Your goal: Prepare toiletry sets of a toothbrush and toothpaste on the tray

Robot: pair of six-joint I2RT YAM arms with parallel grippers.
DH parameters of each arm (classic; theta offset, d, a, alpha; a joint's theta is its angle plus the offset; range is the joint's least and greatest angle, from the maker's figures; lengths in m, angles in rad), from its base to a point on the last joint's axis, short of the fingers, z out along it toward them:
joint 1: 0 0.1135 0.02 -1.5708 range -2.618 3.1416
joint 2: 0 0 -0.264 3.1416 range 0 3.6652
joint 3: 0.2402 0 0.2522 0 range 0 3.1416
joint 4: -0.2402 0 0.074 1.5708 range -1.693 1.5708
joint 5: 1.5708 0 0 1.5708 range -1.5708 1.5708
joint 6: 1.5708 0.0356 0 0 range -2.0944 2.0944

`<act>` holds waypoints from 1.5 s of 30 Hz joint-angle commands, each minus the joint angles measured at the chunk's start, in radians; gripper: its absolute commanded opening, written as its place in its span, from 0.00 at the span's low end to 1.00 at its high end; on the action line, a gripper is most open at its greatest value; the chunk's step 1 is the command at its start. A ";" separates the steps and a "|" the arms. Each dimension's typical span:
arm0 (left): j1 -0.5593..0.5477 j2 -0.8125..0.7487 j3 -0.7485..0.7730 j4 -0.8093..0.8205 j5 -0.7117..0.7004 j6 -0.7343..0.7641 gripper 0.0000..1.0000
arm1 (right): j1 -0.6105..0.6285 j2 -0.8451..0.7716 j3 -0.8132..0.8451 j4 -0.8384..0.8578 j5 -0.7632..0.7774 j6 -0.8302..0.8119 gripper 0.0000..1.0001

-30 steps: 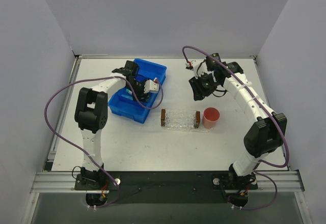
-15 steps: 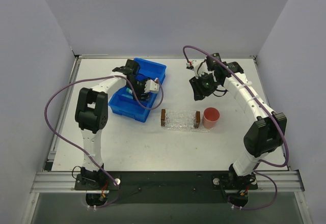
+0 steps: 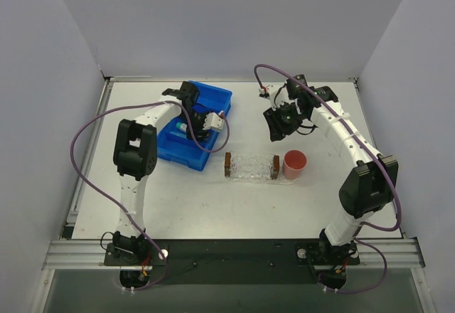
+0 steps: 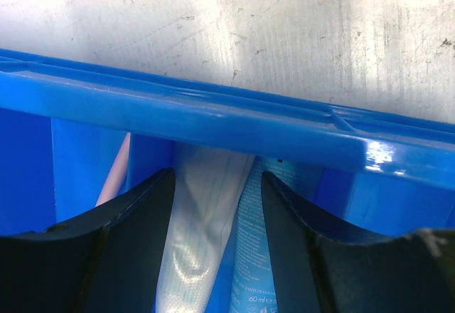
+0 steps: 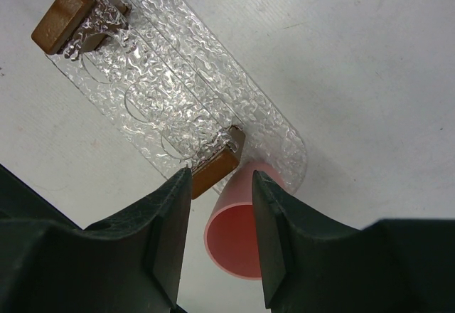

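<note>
My left gripper (image 3: 193, 129) is open and reaches down into the blue bin (image 3: 213, 99). In the left wrist view its jaws (image 4: 217, 181) straddle two toothpaste tubes lying side by side: a pale grey-blue one (image 4: 195, 242) and a brighter blue one (image 4: 252, 256). A sliver of the pink toothbrush (image 4: 114, 178) shows by the left finger. The clear glittery tray (image 3: 251, 166) with brown end blocks lies empty at the table's middle. My right gripper (image 3: 276, 129) is open and empty, hovering above the tray's right end (image 5: 178, 92).
A round pink cup (image 3: 294, 163) stands against the tray's right end and shows between the right fingers (image 5: 238, 235). The bin's near wall (image 4: 213, 121) crosses the left wrist view. Grey walls enclose the table on three sides.
The left arm's elbow has swung right and back, and its gripper has shifted slightly inside the bin. The right arm has hardly moved.
</note>
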 commanded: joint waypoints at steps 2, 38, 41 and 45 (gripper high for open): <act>-0.004 0.063 0.023 -0.091 -0.021 0.083 0.63 | -0.001 -0.006 0.006 -0.019 -0.007 -0.005 0.35; -0.015 -0.049 -0.051 0.024 -0.070 -0.075 0.00 | 0.013 -0.012 0.006 -0.019 -0.008 -0.002 0.35; -0.013 -0.076 -0.054 0.035 -0.068 -0.106 0.00 | 0.015 -0.013 0.004 -0.019 -0.013 -0.004 0.35; -0.010 -0.107 -0.064 0.058 -0.068 -0.150 0.00 | 0.016 -0.015 0.004 -0.019 -0.014 -0.005 0.35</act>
